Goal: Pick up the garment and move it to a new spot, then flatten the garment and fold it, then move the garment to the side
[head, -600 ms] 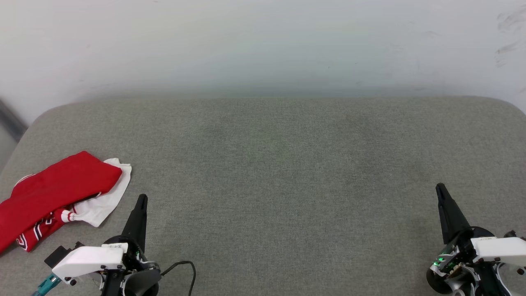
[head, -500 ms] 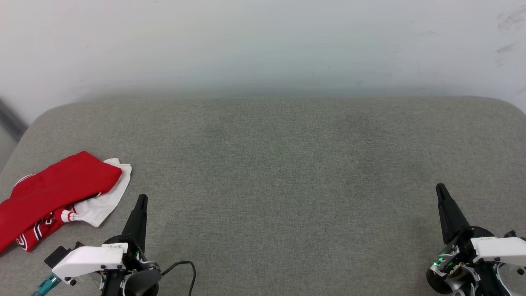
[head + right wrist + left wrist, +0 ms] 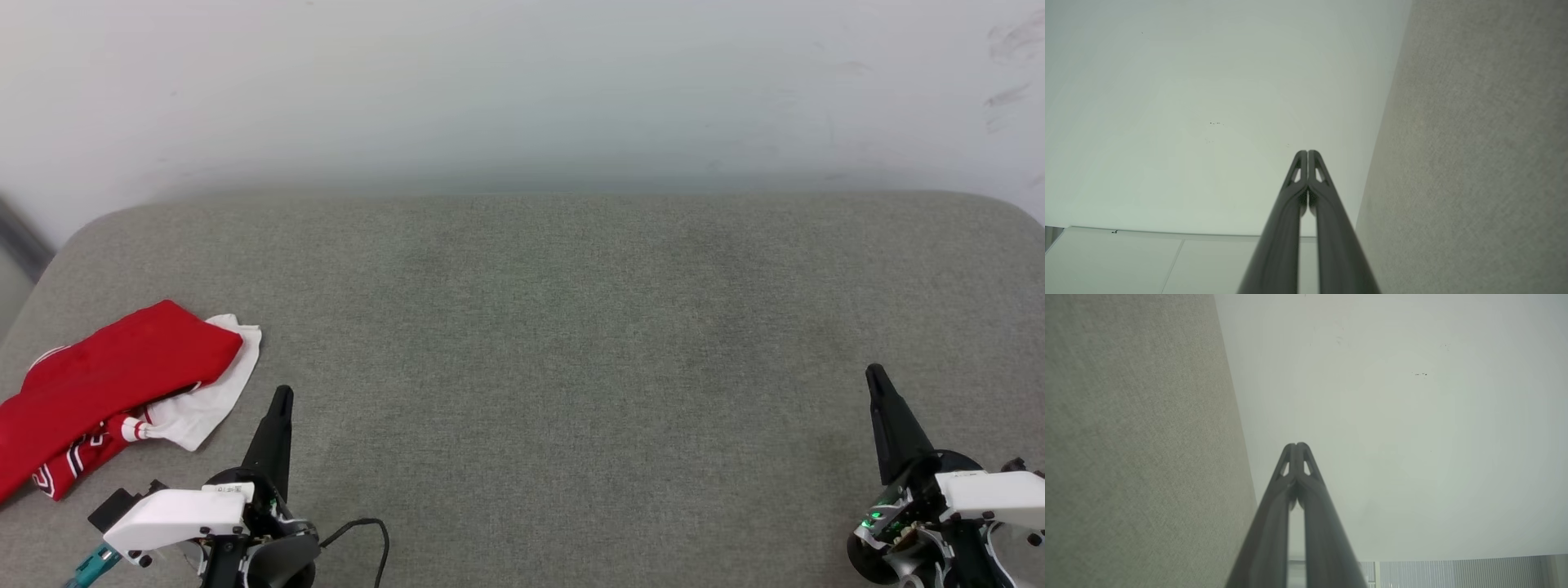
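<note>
The garment (image 3: pixel 106 384), a red shirt with a white sleeve and striped trim, lies crumpled at the left edge of the grey padded surface (image 3: pixel 555 343) in the head view. My left gripper (image 3: pixel 282 395) is shut and empty, a short way right of the garment and not touching it. Its closed tips (image 3: pixel 1296 446) point at the white wall in the left wrist view. My right gripper (image 3: pixel 873 371) is shut and empty at the lower right, far from the garment. Its closed tips (image 3: pixel 1307 152) also face the wall in the right wrist view.
A white wall (image 3: pixel 522 90) rises behind the grey surface, whose rounded corners show at the far left and far right. A black cable (image 3: pixel 363 527) loops beside my left wrist.
</note>
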You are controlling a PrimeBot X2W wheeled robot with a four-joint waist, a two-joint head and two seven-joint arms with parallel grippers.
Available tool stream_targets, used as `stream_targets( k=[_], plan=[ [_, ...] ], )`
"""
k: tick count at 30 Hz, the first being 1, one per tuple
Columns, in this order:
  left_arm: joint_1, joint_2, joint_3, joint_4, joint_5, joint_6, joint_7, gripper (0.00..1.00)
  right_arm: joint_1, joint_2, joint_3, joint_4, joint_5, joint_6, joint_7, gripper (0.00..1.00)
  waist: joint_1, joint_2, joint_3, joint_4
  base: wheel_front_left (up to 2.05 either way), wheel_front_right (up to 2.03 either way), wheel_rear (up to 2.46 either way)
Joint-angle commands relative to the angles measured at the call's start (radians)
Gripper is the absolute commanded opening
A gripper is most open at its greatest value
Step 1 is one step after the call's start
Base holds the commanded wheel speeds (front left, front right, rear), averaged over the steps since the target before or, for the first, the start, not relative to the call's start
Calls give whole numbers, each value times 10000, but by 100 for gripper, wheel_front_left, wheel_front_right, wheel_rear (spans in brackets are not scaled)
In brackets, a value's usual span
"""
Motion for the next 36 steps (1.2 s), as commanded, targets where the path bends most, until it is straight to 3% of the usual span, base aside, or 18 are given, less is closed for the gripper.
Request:
stream_targets(
  k=[1, 3, 4, 23, 30, 36],
  plan=[
    [-56, -19, 14, -1, 13, -34, 17, 0, -106, 29, 7, 9, 38, -3, -6, 0, 0, 0, 0, 0, 0, 0, 0],
    [-1, 0, -4, -2, 0, 0, -1, 0, 0, 0, 0, -3, -3, 0, -2, 0, 0, 0, 0, 0, 0, 0, 0],
    [29, -4, -16, 68, -2, 4, -4, 100, 42, 2, 7, 66, -7, 0, -5, 100, 0, 0, 0, 0, 0, 0, 0],
    [-31, 55, -1004, -610, 705, 1, -894, 100, 232, -150, 645, -490, -657, 0, -869, 100, 0, 0, 9, 5, 0, 0, 0],
    [-6, 22, -1104, -817, 1743, 1, -1191, 100, 266, -253, 836, -705, -1422, 0, -1186, 100, 0, 0, 8, -3, 0, 0, 0],
    [-21, 24, -1293, -870, 3033, -1, -1430, 100, 314, -300, 777, -891, -2855, 0, -1425, 100, 0, 0, -8, -1, 0, 0, 0]
  ],
)
